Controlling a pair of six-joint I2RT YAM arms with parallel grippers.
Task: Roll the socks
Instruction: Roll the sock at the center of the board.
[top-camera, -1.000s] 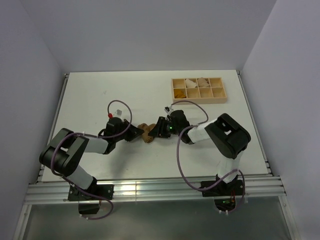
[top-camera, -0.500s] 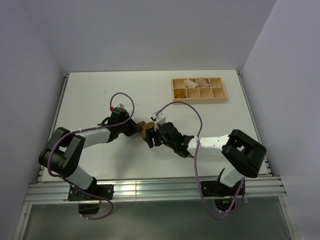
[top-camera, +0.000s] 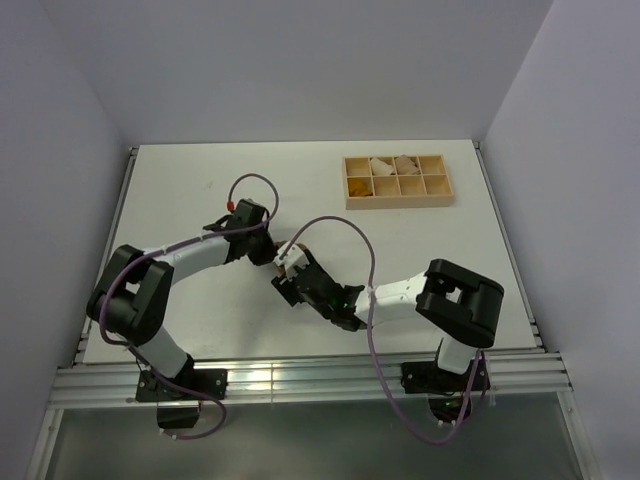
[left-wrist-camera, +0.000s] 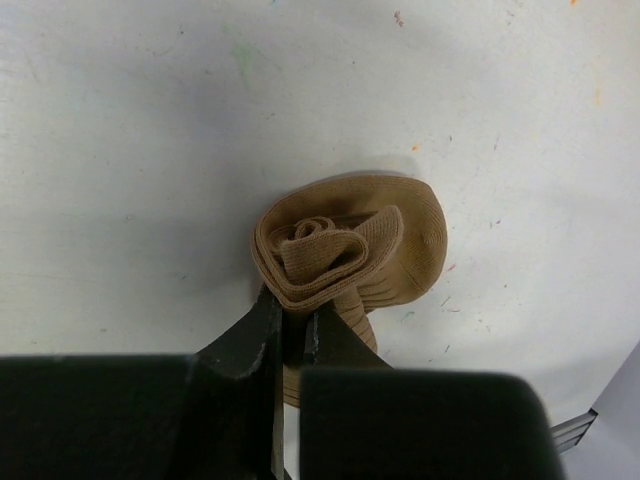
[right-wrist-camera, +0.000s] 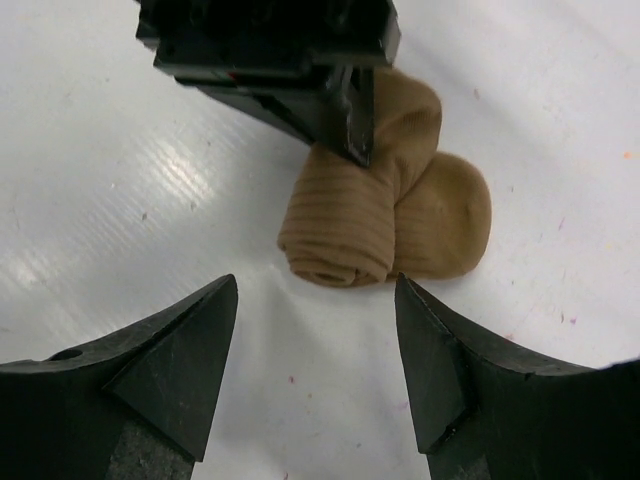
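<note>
White tabletop (top-camera: 180, 180), scuffed with small coloured specks, is enclosed by pale walls on three sides. On the left, the left gripper (left-wrist-camera: 290, 315) is seen lowered close to the surface, its two black fingers (left-wrist-camera: 262, 325) pressed nearly together with a fold of the tan sock (left-wrist-camera: 350, 250) pinched between their tips. Just beyond those tips the sock is wound into a loose spiral, its ribbed cuff wrapped around the outside and its smooth part spread flat on the table behind the roll. Opposite, the right gripper (right-wrist-camera: 314, 285) is pointed towards the same bundle from the other side; its jaws are spread wide and nothing is held between them. The roll lies just ahead of its fingertips, centred on the gap, with bare table visible between. Well beyond the right gripper and off to its right, a wooden compartment tray (top-camera: 398, 204) is set on the table, with pale bundles (top-camera: 392, 165) lying in its far row.
</note>
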